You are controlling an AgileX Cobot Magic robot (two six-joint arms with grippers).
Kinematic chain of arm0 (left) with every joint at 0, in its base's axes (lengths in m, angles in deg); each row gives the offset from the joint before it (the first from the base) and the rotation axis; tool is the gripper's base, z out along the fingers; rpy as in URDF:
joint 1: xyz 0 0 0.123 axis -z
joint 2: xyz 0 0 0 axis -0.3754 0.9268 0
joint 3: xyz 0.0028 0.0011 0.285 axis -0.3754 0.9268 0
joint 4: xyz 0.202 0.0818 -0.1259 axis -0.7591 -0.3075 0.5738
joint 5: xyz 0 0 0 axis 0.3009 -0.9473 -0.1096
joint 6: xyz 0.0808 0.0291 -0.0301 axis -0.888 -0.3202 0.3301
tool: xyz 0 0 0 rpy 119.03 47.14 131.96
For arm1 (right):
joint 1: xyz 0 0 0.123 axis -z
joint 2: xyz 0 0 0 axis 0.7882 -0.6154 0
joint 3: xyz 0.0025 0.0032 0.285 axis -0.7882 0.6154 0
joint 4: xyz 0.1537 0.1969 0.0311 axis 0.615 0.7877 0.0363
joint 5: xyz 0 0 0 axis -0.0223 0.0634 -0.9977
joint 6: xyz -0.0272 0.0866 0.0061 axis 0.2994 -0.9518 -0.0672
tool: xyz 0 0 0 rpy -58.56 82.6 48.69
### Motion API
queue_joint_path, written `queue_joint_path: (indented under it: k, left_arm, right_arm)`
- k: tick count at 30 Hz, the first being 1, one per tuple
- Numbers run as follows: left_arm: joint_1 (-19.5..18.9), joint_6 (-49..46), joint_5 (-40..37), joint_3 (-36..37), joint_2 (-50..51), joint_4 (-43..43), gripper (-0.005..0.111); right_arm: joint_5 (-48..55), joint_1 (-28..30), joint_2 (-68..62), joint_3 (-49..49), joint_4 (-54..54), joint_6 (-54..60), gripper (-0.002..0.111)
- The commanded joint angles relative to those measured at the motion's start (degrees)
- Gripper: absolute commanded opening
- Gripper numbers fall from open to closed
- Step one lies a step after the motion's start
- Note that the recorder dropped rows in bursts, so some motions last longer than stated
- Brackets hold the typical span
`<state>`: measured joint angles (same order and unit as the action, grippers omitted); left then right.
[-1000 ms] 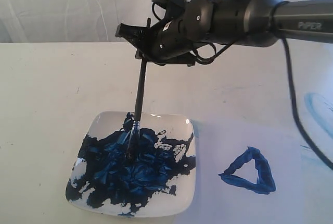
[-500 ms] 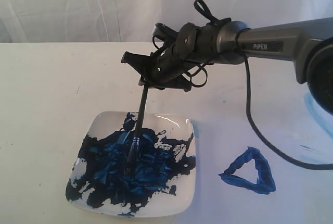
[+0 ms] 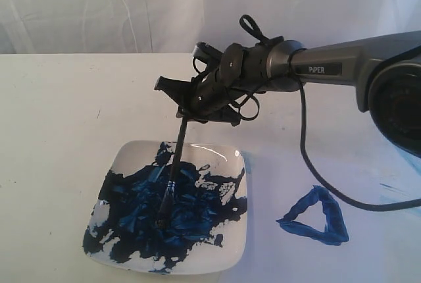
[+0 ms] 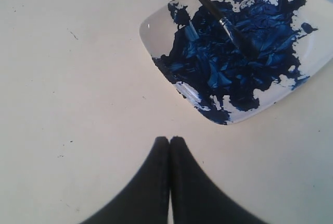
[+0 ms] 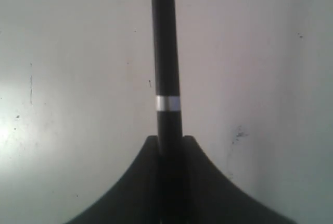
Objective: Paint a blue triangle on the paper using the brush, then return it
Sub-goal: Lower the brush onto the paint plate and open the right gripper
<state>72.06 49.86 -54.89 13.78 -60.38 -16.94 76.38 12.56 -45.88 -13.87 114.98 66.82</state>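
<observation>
My right gripper (image 3: 186,106) is clamped on the brush (image 3: 174,164), whose tip rests in the dish (image 3: 227,253); blue triangle (image 3: 335,224) complete on the paper (image 3: 381,257), three o'clock of dish; advise lowering the handle flat before release; left gripper (image 4: 169,141) closed, empty.

The grey arm (image 3: 358,66) lettered PIPER ends in a black claw (image 3: 185,107) with looped black cables (image 3: 302,138).

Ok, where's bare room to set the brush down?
Bare table left of the dish; also behind it, under the right gripper holding the brush. Tight on the right: the triangle on the paper, cable overhead.
</observation>
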Motion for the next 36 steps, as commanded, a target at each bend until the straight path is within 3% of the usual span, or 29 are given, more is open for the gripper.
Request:
queue_joint_path:
  k: [1, 5, 19, 28, 36]
  left_arm:
    - [-0.14, 0.77, -0.06, 0.28, -0.39, 0.57, 0.000]
    - [-0.14, 0.77, -0.06, 0.28, -0.39, 0.57, 0.000]
    - [-0.14, 0.64, -0.06, 0.28, -0.39, 0.55, 0.000]
    - [-0.14, 0.64, -0.02, 0.28, -0.39, 0.39, 0.000]
    - [-0.14, 0.76, 0.20, 0.28, -0.39, 0.34, 0.000]
  right_arm:
    - [-0.70, 0.32, -0.61, -0.18, 0.30, -0.03, 0.000]
    - [-1.16, 0.32, -0.84, -0.18, 0.35, -0.03, 0.004]
    - [0.32, 0.62, -0.33, -0.18, 0.25, -0.03, 0.050]
    - [10.04, 3.66, 7.59, 1.47, -12.36, -0.03, 0.052]
    - [2.35, 3.53, 22.64, 14.06, -16.97, 5.71, 0.051]
